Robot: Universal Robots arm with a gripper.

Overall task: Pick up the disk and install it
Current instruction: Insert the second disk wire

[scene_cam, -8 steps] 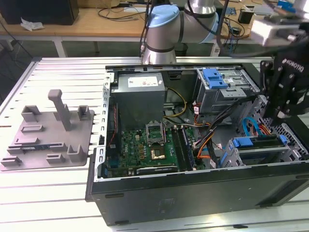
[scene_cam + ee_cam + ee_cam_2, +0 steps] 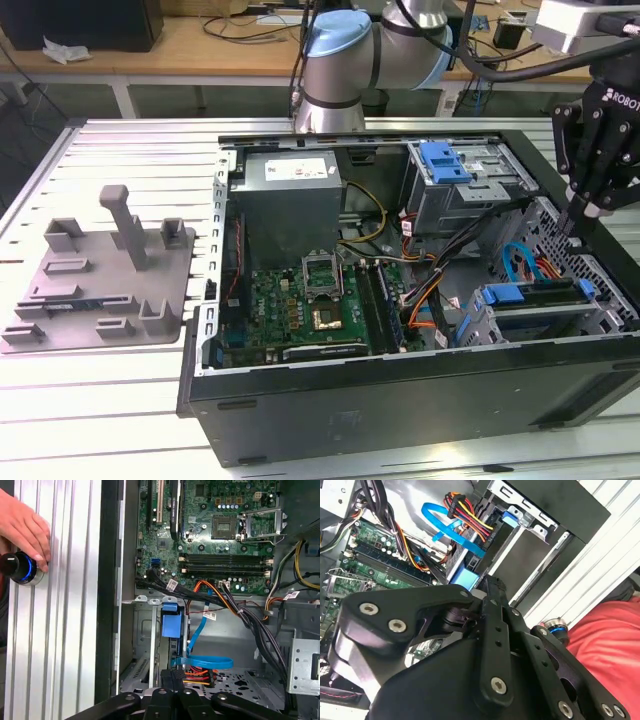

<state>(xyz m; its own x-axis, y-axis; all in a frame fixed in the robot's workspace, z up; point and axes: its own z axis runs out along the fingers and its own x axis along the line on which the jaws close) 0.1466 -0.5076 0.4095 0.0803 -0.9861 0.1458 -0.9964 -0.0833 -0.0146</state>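
My gripper [image 2: 598, 205] above the open case [image 2: 400, 380]

My fingers are closed; the disk [image 2: 530, 297] sits at seven o'clock below them.

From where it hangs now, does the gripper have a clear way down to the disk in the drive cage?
Probably yes. The gripper hangs over the open case, and the disk has its blue carrier edge exposed below it. The blue data cable looping beside the disk might snag.
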